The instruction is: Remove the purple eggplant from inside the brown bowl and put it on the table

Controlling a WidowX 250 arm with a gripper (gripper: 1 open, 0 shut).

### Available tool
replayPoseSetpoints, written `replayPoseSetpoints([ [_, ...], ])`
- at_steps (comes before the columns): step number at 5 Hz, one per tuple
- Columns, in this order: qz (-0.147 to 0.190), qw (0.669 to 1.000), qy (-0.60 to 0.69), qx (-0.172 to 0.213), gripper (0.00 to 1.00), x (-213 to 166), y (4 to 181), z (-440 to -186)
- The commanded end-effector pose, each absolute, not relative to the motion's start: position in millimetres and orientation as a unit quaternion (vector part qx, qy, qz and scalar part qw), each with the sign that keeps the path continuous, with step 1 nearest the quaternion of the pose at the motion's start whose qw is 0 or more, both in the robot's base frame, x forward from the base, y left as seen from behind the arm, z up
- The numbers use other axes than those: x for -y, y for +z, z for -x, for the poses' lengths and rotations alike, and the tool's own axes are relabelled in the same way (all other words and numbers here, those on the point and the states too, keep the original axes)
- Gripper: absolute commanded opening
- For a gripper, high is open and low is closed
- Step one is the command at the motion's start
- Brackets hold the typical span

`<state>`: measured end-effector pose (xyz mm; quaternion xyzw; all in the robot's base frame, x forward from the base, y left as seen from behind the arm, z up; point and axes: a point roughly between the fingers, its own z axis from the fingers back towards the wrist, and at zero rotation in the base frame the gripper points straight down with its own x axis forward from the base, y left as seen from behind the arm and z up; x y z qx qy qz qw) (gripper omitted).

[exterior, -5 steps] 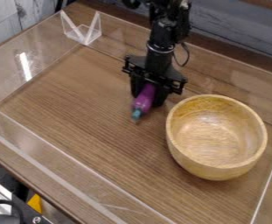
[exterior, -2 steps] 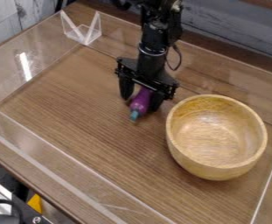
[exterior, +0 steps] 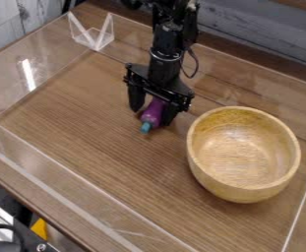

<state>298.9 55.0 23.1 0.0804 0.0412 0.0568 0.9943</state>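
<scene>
I judge it nearly done: small glossy purple eggplant lies on wood-grain bench between my spread end effector jaws, round light-brown wooden bowl beside it empty; retreat remains.

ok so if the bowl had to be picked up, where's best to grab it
Grip the brown bowl by its thick rim, coming straight down from above with one finger inside the hollow and one outside. The near-left rim looks best: it faces bare table, away from the claw and purple eggplant.
</scene>
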Motion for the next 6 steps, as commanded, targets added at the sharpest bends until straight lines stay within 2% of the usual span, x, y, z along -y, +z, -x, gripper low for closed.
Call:
replayPoseSetpoints([
  [1, -0.079, 0.996, 0.049, -0.006, 1.00, -55, 43.3, -312],
  [3, -0.069, 0.991, 0.114, 0.005, 1.00, -67, 54.5, -305],
  [4, -0.063, 0.988, 0.137, 0.013, 1.00, -63, 70.0, -301],
  [6, -0.051, 0.986, 0.155, 0.036, 1.00, -57, 118.0, -303],
])
